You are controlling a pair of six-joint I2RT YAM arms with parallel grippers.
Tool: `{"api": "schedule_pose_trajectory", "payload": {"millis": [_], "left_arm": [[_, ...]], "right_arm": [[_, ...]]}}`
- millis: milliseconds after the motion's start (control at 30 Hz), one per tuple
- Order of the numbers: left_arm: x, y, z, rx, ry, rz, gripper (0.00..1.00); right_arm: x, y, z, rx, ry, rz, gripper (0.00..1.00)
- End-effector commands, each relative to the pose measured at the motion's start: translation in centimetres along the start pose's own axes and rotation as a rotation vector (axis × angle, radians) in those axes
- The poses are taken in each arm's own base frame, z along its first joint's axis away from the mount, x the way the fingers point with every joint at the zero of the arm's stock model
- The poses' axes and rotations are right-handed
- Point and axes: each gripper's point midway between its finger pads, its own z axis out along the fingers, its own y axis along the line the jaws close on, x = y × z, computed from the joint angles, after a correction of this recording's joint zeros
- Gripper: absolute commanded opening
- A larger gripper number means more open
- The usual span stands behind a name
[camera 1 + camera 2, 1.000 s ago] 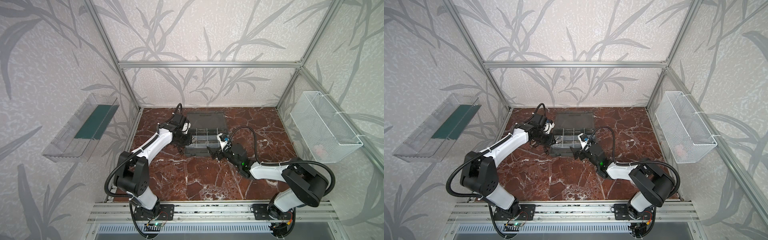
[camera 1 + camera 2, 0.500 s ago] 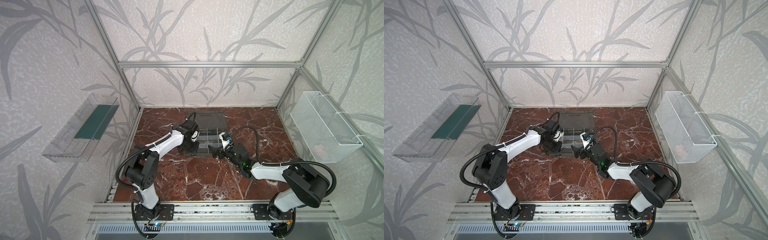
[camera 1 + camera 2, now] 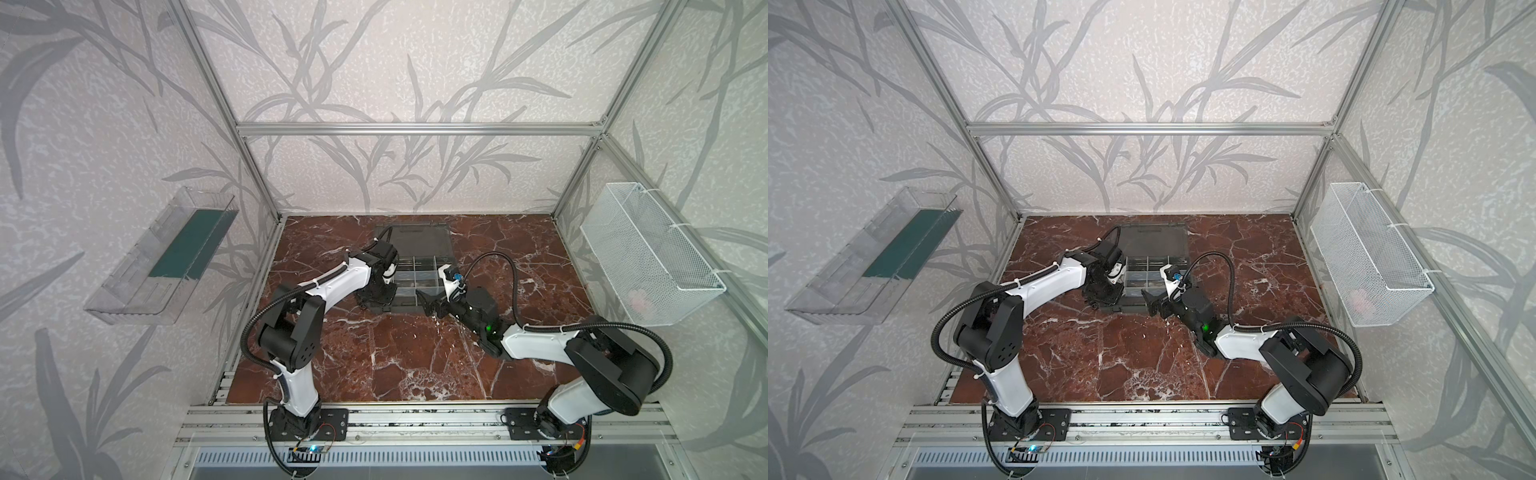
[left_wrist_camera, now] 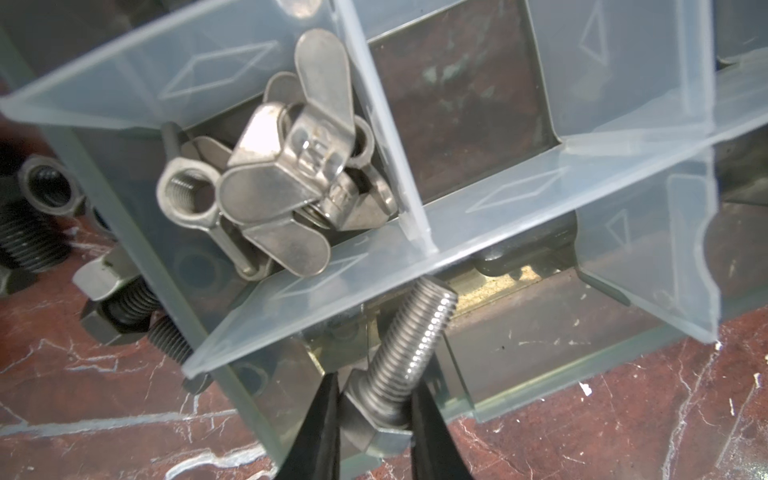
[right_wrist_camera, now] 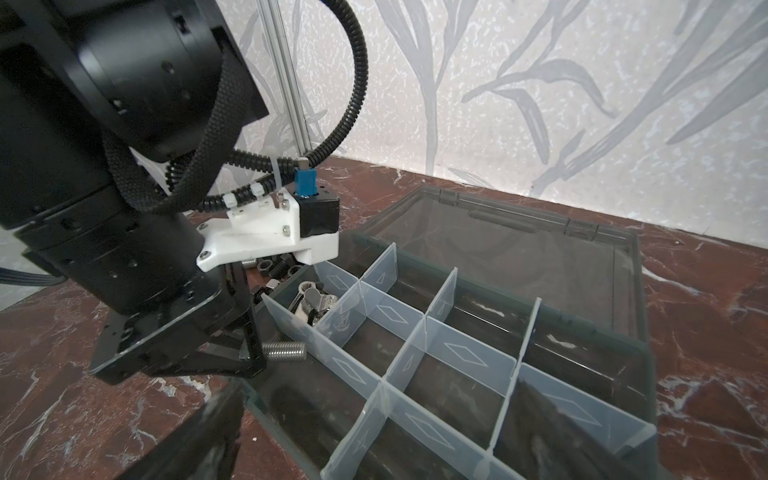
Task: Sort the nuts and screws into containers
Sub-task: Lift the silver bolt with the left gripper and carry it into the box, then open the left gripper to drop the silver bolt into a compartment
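I read the left gripper (image 4: 374, 390) clamped on the hex head of a shiny silver threaded screw (image 4: 409, 340), at the lower-left corner compartment of the dark grey plastic organizer case (image 3: 413, 241), mid-frame in both top views. At the case's lower-right edge, the right gripper (image 3: 424, 302) gapes wide and holds nothing.

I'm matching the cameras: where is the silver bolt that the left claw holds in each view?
Both top views: hidden under the left claw.
Left wrist: bolt, gripped, beside the wing nuts.
Right wrist: its thread sticks out of that claw.
Shared landmark in the wrist views: the wing nuts.
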Motion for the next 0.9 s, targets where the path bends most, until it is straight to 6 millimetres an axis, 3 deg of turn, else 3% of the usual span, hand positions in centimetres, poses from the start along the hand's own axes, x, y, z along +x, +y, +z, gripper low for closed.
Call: {"api": "schedule_pose_trajectory", "payload": {"millis": [0, 233, 467, 600, 733, 867], "left_arm": [[-0.3, 0.2, -0.8, -0.023, -0.007, 0.018, 0.26], [-0.8, 0.6, -1.7, -0.049, -0.05, 0.012, 0.37], [-1.6, 1.7, -3.6, -0.11, -0.132, 0.008, 0.41], [-2.5, 3.4, -6.6, -0.21, -0.261, -0.014, 0.44], [-3.0, 7.2, -11.2, -0.426, -0.423, -0.11, 0.5], [-2.6, 10.0, -14.3, -0.588, -0.556, -0.171, 0.71]], "right_arm": [[-1.3, 0.4, -0.3, -0.02, -0.043, 0.011, 0.99], [-1.2, 0.8, -0.3, -0.041, -0.04, 0.012, 0.99], [-1.4, 1.3, -0.3, -0.055, -0.042, -0.001, 0.99], [-1.3, 2.5, -0.2, -0.083, -0.036, -0.045, 0.99], [-1.4, 4.9, -0.2, -0.159, -0.031, -0.1, 0.99], [-1.1, 7.5, -0.2, -0.248, -0.022, -0.148, 0.99]]}}
